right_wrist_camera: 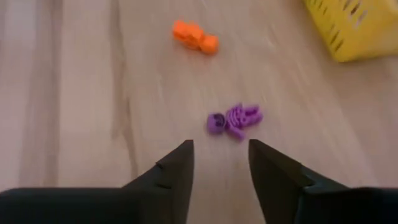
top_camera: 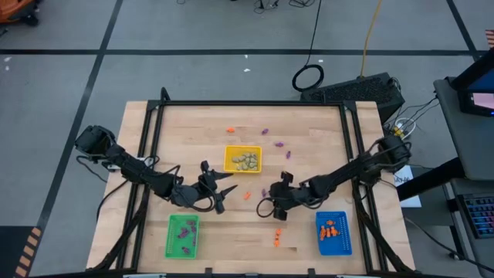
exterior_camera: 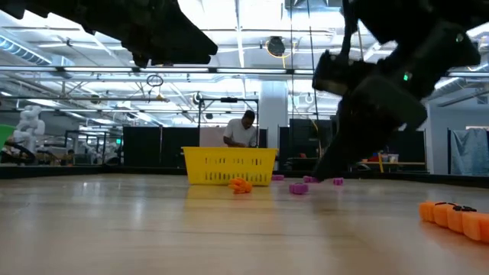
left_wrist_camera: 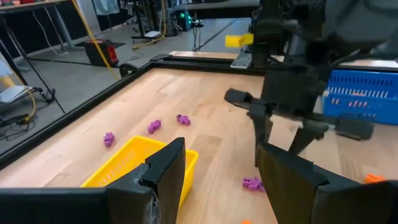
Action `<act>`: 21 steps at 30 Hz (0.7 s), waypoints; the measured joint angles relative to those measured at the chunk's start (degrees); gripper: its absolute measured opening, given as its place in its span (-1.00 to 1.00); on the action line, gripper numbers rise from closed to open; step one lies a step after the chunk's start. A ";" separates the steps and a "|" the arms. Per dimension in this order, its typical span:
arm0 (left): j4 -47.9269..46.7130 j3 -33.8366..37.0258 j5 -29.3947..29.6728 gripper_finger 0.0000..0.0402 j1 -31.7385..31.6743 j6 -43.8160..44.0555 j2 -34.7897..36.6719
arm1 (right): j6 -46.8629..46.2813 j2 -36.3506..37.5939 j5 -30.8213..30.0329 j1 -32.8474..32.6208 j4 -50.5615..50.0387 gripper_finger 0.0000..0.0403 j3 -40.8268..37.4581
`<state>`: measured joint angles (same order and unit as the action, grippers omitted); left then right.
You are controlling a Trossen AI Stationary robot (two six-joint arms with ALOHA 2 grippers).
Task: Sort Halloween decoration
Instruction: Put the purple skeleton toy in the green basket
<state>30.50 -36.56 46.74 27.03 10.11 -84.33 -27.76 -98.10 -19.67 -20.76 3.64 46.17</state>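
Observation:
Loose Halloween trinkets lie on the wooden table. A purple skeleton trinket (right_wrist_camera: 234, 119) lies just ahead of my right gripper (right_wrist_camera: 221, 149), which is open, held above the table and pointing down at a slant. An orange trinket (right_wrist_camera: 195, 36) lies farther on. In the high view the right gripper (top_camera: 270, 199) is at the table's middle, near the purple trinket (top_camera: 263, 191). My left gripper (top_camera: 225, 189) hovers open and holds nothing, just near of the yellow tray (top_camera: 242, 160). In its wrist view, the left gripper (left_wrist_camera: 217, 180) faces the right gripper (left_wrist_camera: 283, 124).
The yellow tray holds beige trinkets, the green tray (top_camera: 183, 235) purple ones and the blue tray (top_camera: 333, 232) orange ones. More purple trinkets (top_camera: 279, 143) and an orange one (top_camera: 230, 129) lie toward the far edge; two orange ones (top_camera: 276, 237) lie near the front. A person (exterior_camera: 243, 130) stands beyond the table.

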 joint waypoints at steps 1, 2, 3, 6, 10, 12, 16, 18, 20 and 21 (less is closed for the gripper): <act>-0.04 0.00 0.00 0.01 0.00 0.00 0.00 | -0.22 -0.94 -0.06 -0.12 0.81 -0.27 0.00; -0.12 0.00 0.00 0.01 0.00 0.00 0.00 | -0.18 -1.74 -0.10 -0.27 2.10 -0.23 -0.04; -0.24 0.00 0.00 0.01 0.00 -0.03 0.00 | 0.20 -2.59 -0.33 -0.41 3.92 -0.20 -0.03; -0.33 0.00 0.00 0.01 0.00 -0.36 0.00 | 1.39 -4.59 -2.17 -0.80 7.52 -0.14 -0.02; -0.99 0.02 0.00 0.01 0.00 -0.18 0.00 | 1.14 -6.05 -4.70 -0.54 8.63 -0.14 0.00; -1.49 0.02 -0.04 0.01 0.02 -0.07 0.00 | 0.53 -6.48 -5.93 -0.26 8.59 -0.15 0.00; -1.63 0.02 -2.07 0.01 0.02 -0.02 0.00 | 0.41 -6.59 -8.66 0.21 8.36 -0.15 0.00; -1.68 0.02 -3.00 0.01 0.02 0.01 0.00 | 0.45 -6.60 -10.81 0.25 8.24 -0.13 0.00; -1.70 0.02 -3.47 0.01 0.16 0.02 0.00 | 0.02 -6.58 -11.82 0.23 8.41 -0.10 0.00; -1.68 0.02 -3.56 0.01 0.18 0.02 0.00 | -0.34 -6.58 -11.82 0.20 8.57 -0.09 0.00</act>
<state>28.82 -36.53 43.18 27.20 10.13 -84.33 -28.10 -104.68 -31.48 -20.56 12.20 46.17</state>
